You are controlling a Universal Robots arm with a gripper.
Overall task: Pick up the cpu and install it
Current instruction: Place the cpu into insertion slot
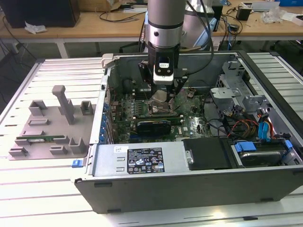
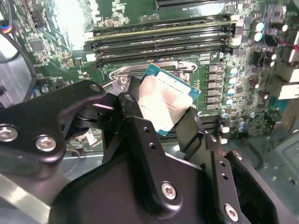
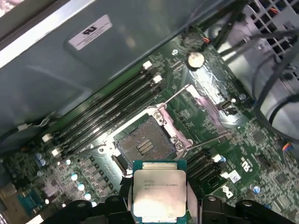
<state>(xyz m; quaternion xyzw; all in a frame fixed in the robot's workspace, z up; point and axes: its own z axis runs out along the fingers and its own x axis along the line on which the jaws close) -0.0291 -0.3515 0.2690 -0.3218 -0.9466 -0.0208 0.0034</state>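
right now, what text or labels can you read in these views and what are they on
cpu top: fine print lines, too small to read
white sticker on case wall: blurred, unreadable
black label on grey metal shroud: too small to read
none can be quoted

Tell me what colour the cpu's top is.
Silver-grey metal, green-edged: the cpu shows best in the first wrist view.

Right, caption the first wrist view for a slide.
The jaws grip the cpu close to the open motherboard socket.

The cpu [image 3: 159, 193] has a silver-grey top with a teal-green rim. The motherboard [image 3: 233, 140] is green, the hand [image 2: 161, 109] black, the ribbed desk [image 1: 47, 189] white.
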